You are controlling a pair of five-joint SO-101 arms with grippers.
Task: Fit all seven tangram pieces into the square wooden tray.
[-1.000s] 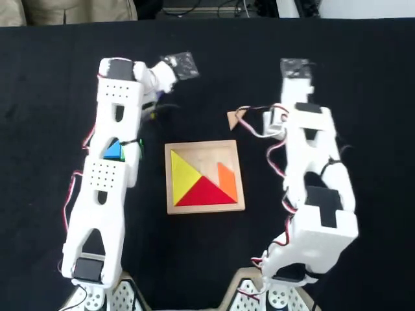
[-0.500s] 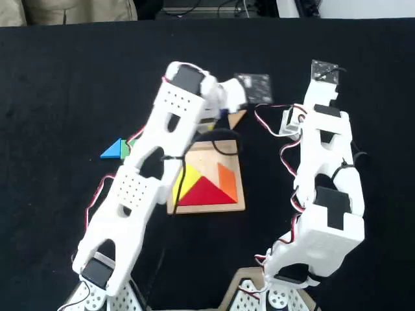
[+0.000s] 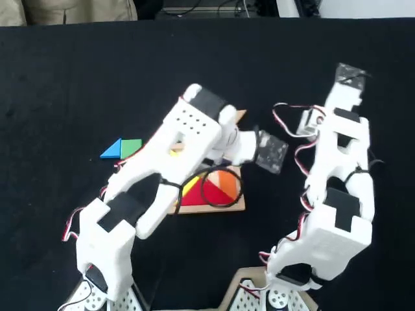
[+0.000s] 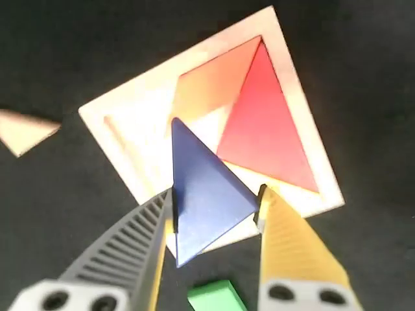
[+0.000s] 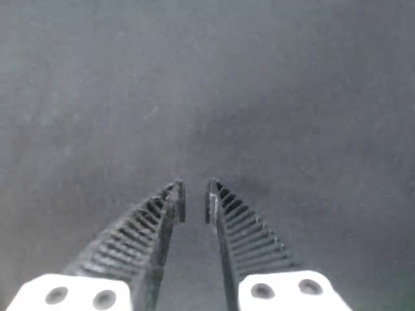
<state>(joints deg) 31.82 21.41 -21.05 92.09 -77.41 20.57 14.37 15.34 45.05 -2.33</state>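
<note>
The square wooden tray (image 3: 214,208) lies mid-table with a red triangle (image 3: 214,194), a yellow triangle (image 3: 189,188) and an orange piece (image 3: 224,177) in it. My left arm stretches across the tray, and its gripper (image 3: 269,152) hangs over the tray itself. In the left wrist view that gripper (image 4: 214,207) is shut on a dark blue triangle (image 4: 204,194), held above the tray (image 4: 175,70) near the red triangle (image 4: 266,129). A tan triangle (image 3: 240,115) lies behind the tray, partly hidden. My right gripper (image 3: 350,72) is at the far right, its fingers (image 5: 165,214) nearly together over bare black cloth.
A light-blue triangle (image 3: 111,150) and a green square (image 3: 131,148) lie together on the black cloth left of the tray. The right arm stands along the right side of the table. The tan triangle (image 4: 23,129) sits off one tray corner.
My left arm has swung from the table's left side rightward over the tray, carrying the dark blue triangle. The right arm has drifted a little to the right.
</note>
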